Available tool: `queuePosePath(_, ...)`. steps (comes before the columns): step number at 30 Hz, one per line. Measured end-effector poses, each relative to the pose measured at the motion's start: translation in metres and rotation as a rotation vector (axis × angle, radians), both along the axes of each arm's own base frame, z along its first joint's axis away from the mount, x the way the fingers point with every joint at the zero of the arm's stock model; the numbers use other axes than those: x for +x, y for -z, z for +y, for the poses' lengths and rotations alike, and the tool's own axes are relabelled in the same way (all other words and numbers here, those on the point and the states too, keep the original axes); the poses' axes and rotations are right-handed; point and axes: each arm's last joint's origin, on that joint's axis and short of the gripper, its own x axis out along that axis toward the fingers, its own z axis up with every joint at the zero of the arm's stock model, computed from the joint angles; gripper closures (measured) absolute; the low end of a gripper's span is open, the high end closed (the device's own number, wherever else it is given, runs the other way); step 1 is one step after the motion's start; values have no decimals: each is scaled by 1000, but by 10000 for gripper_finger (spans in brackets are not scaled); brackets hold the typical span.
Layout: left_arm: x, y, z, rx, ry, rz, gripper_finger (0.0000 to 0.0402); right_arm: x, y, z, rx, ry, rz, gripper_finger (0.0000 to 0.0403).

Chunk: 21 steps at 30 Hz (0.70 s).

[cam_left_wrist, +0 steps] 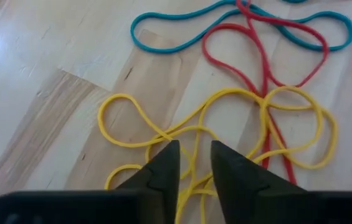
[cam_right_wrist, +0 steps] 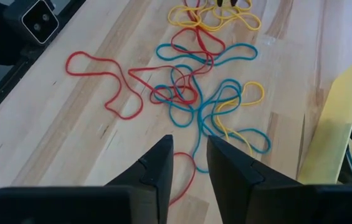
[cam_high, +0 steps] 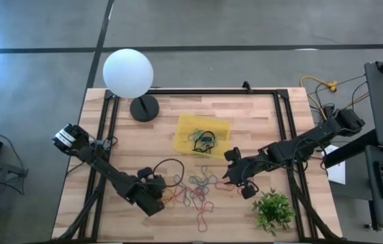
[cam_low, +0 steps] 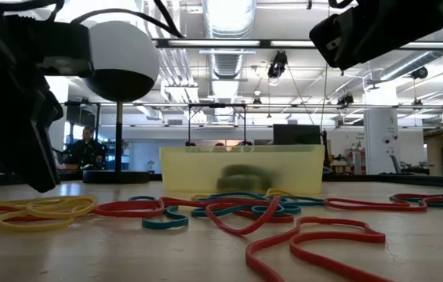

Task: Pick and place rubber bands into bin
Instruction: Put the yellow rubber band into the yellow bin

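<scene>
Left wrist view | left end effector [cam_left_wrist: 194, 163] slightly spread over thin floppy yellow rubber bands [cam_left_wrist: 225, 124] | pale wood-grain table [cam_left_wrist: 51, 99]

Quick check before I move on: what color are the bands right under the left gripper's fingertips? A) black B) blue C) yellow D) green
C: in the left wrist view the left gripper sits with a gap between its fingers over a tangle of yellow rubber bands on the table.

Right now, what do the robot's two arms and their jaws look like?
Both arms are dark, jointed links. The left arm carries a white label near its base and a looping black cable. Each gripper, left and right, ends in two black, wedge-shaped jaws tapering to narrow tips.
</scene>
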Motion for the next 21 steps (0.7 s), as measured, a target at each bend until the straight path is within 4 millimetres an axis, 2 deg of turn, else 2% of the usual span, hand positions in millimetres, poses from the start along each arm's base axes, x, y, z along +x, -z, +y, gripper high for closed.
queuePosePath(6, -1, 5, 4, -6, -37, 6, 300, 0, 0, 0, 0, 0, -1, 316)
queuePosePath(21, -2, 11, 5, -51, -75, -23, 318, 1, 0, 0, 3, 0, -8, 321)
